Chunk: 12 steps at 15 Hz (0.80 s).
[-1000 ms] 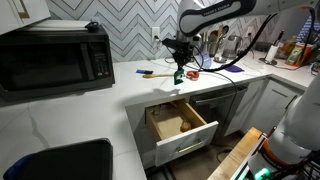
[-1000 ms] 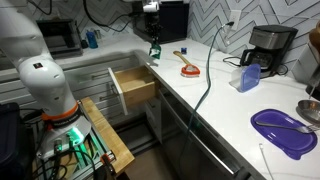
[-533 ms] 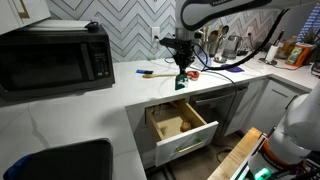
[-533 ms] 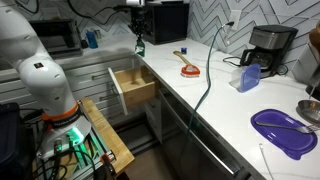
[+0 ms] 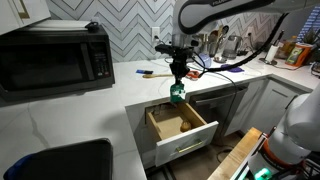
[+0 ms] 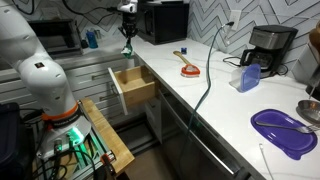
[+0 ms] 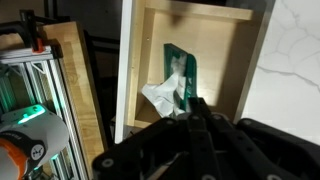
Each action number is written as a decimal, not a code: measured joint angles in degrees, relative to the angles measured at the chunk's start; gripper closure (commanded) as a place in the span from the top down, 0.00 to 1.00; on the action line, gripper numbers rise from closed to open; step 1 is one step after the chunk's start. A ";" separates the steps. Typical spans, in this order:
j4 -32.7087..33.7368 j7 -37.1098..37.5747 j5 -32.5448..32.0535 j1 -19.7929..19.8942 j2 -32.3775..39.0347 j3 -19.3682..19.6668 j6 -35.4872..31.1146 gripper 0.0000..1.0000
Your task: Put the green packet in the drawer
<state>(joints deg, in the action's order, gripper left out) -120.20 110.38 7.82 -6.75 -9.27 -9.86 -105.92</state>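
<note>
My gripper (image 5: 178, 80) is shut on the green packet (image 5: 177, 96), which hangs below the fingers just above the open drawer (image 5: 196, 137). In an exterior view the gripper (image 6: 127, 20) holds the packet (image 6: 127, 30) above the drawer (image 6: 118, 92). In the wrist view the packet (image 7: 181, 68), with a crumpled white part, sits between my fingertips (image 7: 193, 103) over the drawer's light-brown wooden inside (image 7: 222, 50). The drawer has a small brown item in it.
A black microwave (image 5: 55, 55) and a dark sink (image 5: 60, 160) are on the white counter. A yellow-handled tool (image 5: 150, 72) lies behind the gripper. A coffee maker (image 6: 268, 45), a clear plastic box with a blue lid (image 6: 248, 77) and a purple plate (image 6: 285, 130) stand further along. A wooden frame (image 6: 100, 135) stands by the drawer.
My gripper has carried the green packet off the counter's edge and out over the open drawer. The drawer has not moved.
</note>
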 measured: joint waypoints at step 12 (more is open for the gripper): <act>-1.38 3.49 0.07 -0.15 3.20 -1.41 -0.52 0.00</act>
<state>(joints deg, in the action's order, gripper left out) -121.58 113.87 7.89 -6.89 -6.07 -11.27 -106.45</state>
